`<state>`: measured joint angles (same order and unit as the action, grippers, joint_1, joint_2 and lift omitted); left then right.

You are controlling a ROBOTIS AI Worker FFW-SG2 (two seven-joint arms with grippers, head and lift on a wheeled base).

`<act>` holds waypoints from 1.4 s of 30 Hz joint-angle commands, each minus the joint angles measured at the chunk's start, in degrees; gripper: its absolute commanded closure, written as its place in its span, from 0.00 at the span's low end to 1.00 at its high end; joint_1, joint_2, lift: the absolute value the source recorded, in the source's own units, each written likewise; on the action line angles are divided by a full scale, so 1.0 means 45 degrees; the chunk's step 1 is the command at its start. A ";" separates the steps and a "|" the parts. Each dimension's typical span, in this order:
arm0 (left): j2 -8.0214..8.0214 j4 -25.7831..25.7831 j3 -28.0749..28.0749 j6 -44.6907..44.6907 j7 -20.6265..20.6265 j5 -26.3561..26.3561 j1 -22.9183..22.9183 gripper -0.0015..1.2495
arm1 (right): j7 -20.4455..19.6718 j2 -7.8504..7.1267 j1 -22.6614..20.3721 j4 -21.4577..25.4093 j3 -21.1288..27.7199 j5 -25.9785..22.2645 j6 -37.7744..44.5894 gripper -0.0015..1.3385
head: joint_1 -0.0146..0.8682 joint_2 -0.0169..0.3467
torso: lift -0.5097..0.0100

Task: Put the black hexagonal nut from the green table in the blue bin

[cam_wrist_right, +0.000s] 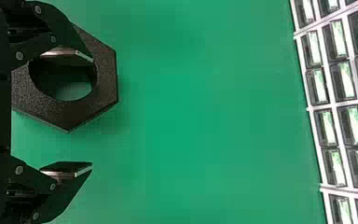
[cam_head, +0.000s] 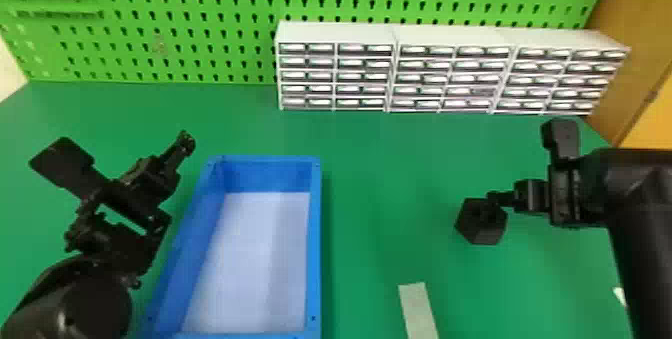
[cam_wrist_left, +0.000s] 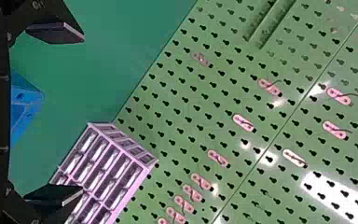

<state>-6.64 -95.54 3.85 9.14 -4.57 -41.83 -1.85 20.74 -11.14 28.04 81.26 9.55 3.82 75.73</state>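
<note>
We have right gripper (cam_wrist_right: pixel 91 113) spread at black nut (cam_wrist_right: pixel 105 74), right of bin (cam_head: pixel 315 238): one finger (cam_wrist_right: pixel 67 55) over hole, nut off-centre. Left gripper (cam_wrist_left: pixel 83 114), spread too, farther, left of bin.

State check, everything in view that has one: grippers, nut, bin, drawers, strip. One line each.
Left gripper: open, nothing between its fingers.
Right gripper: open, one finger over the nut's hole, the other outside the nut.
Black hexagonal nut: flat on the green table, not clamped.
Blue bin: open-topped, nut not in it.
Drawer cabinets: drawers look shut.
Pale strip: flat on the table.
</note>
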 commanded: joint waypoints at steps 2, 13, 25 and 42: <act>0.0010 0.0000 0.0003 0.0000 0.0019 -0.0002 0.0001 0.11 | 0.0000 0.0014 -0.0039 -0.0149 -0.0033 0.0011 -0.0091 0.35 | 0.80 0.07 | 0.79; -0.0010 0.0000 0.0023 0.0039 0.0059 -0.0002 0.0001 0.11 | 0.0000 0.0014 -0.0098 -0.0403 -0.0033 0.0030 -0.0345 0.35 | 0.80 0.07 | 0.79; -0.0010 0.0000 0.0042 0.0098 0.0098 -0.0002 0.0001 0.11 | 0.0000 0.0171 -0.0176 -0.0695 0.0162 0.0245 -0.0989 0.35 | 0.80 0.07 | 0.79; -0.0010 0.0000 0.0042 0.0156 0.0137 -0.0002 -0.0019 0.11 | 0.0000 0.0171 -0.0156 -0.1106 0.0142 0.0264 -0.1321 0.35 | 0.80 0.07 | 0.79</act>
<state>-6.68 -95.54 4.04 9.75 -3.95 -41.84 -1.90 20.74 -10.37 27.33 76.54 10.20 4.95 70.11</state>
